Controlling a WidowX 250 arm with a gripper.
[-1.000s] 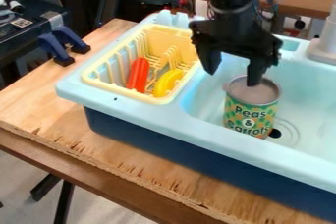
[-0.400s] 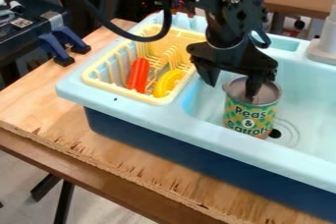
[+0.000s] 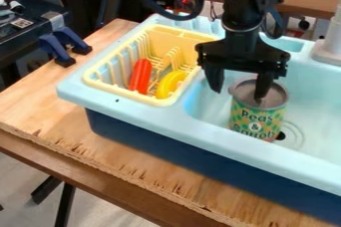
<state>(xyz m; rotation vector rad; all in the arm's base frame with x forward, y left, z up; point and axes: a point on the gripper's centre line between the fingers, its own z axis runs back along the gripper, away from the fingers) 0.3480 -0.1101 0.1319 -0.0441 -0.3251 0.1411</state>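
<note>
The black gripper [image 3: 238, 90] hangs over the left part of the sink basin, its fingers spread apart. One finger dips into the open top of a tin can [image 3: 256, 117] with a green and yellow label; the other finger is outside, left of the can's rim. The can stands upright in the light blue sink [image 3: 313, 106], by the dark drain hole. Whether the fingers touch the can's wall, I cannot tell.
Left of the basin sits a yellow dish rack [image 3: 125, 93] holding an orange-red object [image 3: 140, 75] and a yellow curved object [image 3: 171, 83]. A grey faucet base [image 3: 327, 51] stands at the right rear. Blue clamps [image 3: 65, 42] grip the wooden table [image 3: 73, 134] at the left.
The arm has become more upright, and the gripper has shifted slightly right since the last frame. The can has moved a little to the right and tilts or turns slightly differently.
</note>
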